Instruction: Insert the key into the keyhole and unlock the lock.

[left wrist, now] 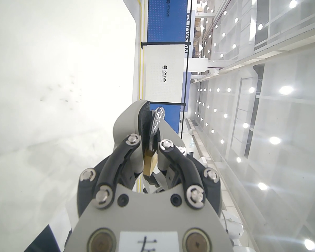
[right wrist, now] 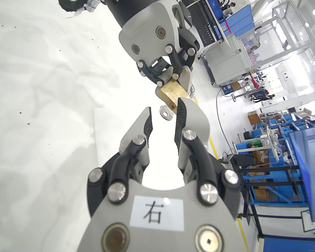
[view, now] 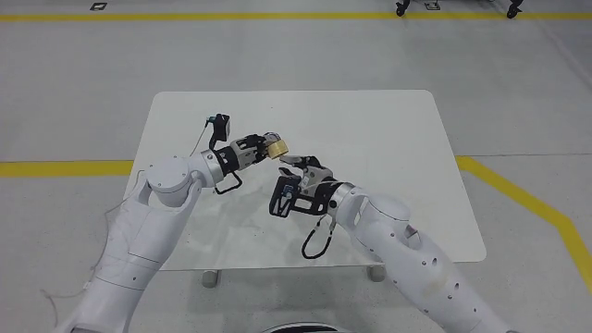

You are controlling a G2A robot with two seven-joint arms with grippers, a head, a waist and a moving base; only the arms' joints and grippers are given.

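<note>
The table (view: 388, 129) is white and sits in the middle of the top view. 2 arms meet above it, a little left of the middle of that picture.

The left gripper (view: 269, 145) comes in from the left. Its fingers (left wrist: 144, 121) are squeezed tight on the lock (view: 277, 149). The lock is gold and is up off the table. The key (right wrist: 166, 111) is silver. It is stuck in the keyhole, and its round head pokes out of the end of the lock.

The right gripper (right wrist: 162, 124) comes in from the lower right of the top view. Its 2 fingers are spread apart and hold nothing. The key head is just past its fingertips, in line with the gap. One fingertip (right wrist: 182, 111) is right beside the lock. I cannot tell if it touches.
</note>
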